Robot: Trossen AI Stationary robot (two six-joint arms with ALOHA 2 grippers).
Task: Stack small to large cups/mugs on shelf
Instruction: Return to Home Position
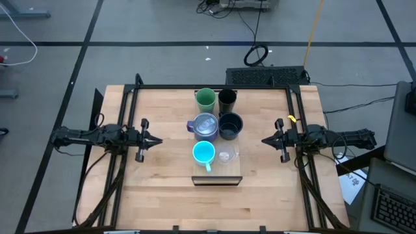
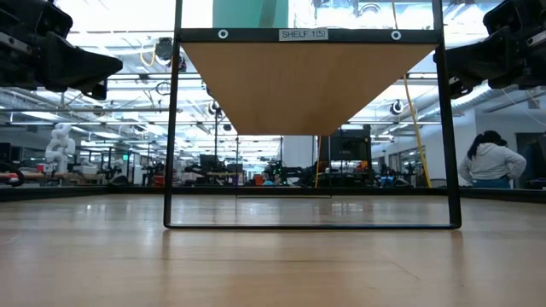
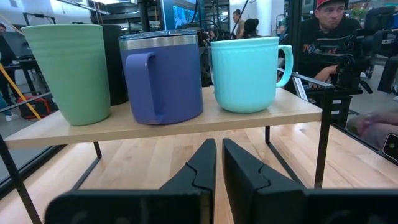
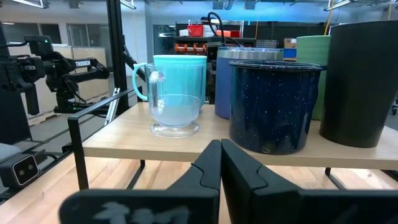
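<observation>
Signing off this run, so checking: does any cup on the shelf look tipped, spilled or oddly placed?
Nothing stands out. Green cup, lavender mug, cyan mug, black tumbler, wide black mug and clear glass all stand upright on the shelf; left pincer and right pincer wait at the sides.

Six vessels stood upright on the shelf (image 1: 218, 173) in two rows: green cup (image 1: 205, 99), lavender mug (image 1: 205, 125), cyan mug (image 1: 203, 153); black tumbler (image 1: 227, 99), black mug (image 1: 230, 124), clear glass (image 1: 225, 156).

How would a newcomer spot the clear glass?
Find the raised light-wood shelf mid-table, holding two rows of three. The clear glass ends the row on the right gripper's side, by the shelf's dark edge, beside the cyan mug. It alone is see-through.
</observation>
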